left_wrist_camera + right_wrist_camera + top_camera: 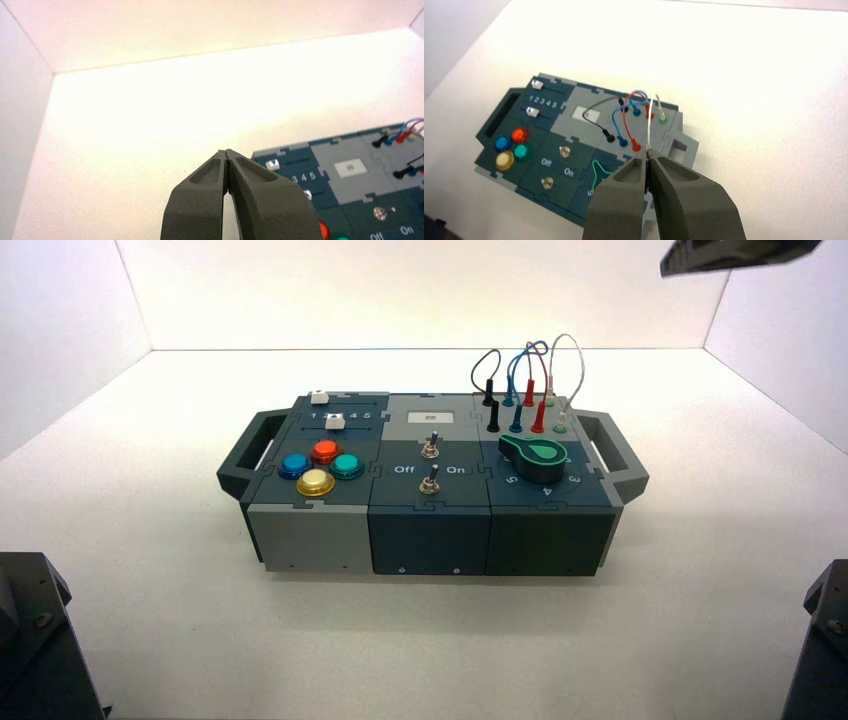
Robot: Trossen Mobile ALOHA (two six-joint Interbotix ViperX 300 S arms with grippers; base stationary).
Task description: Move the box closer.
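Note:
The dark blue-grey box point(430, 530) stands in the middle of the white table with a handle on each side. It bears four coloured buttons point(320, 467) on the left, two toggle switches point(430, 462) marked Off/On, a green dial point(535, 455) and plugged wires point(520, 390). My left gripper point(226, 151) is shut and empty, high over the table beside the box's point(350, 190) button end. My right gripper point(647, 150) is shut and empty, held high above the box point(574, 135) near its right handle point(679, 147). A dark part of the right arm point(740, 252) shows at the top right.
White walls close the table at the back and on both sides. Dark arm bases stand at the front left point(35, 640) and front right point(825, 640) corners. Bare table lies between the box's front face and the front edge.

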